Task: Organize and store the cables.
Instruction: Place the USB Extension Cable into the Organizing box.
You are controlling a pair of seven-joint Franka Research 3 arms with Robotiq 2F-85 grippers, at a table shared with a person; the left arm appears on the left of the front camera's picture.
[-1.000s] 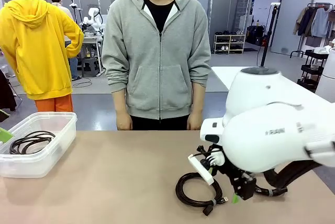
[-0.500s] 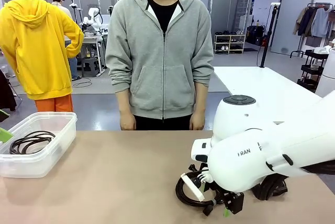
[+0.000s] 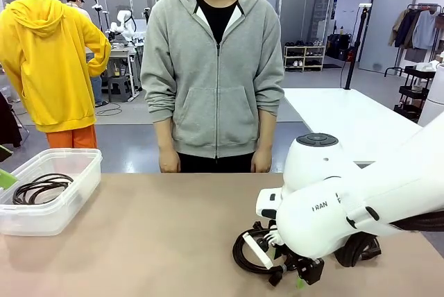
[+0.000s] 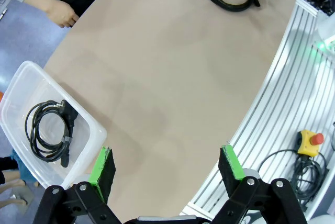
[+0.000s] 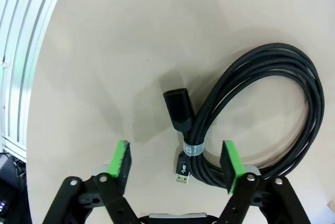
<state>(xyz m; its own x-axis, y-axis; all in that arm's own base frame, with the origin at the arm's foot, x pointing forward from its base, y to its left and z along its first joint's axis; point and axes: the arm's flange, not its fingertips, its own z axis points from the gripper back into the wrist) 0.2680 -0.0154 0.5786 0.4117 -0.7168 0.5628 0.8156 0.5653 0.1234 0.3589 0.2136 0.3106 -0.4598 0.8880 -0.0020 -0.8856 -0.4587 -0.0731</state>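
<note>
Right gripper (image 5: 175,153) has jaws spread, straddling the banded side of a coiled black braided cable (image 5: 212,114) on the tan table (image 4: 172,67). Left gripper (image 4: 166,169) hovers, jaws apart; another black coil (image 4: 65,145) lies in the clear plastic bin (image 4: 15,85).

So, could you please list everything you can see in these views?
cable in tub: one, black, coiled, left end.
cables on table: two, black, coiled and banded, near right.
tub: one, clear, table's left end.
table: one, tan.
emergency stop button: one, yellow with red cap, beyond the table's near edge.
people: two, one in grey hoodie, far side, one in left background.
left gripper: open, above the table by the tub.
right gripper: open, straddling the banded part.
</note>
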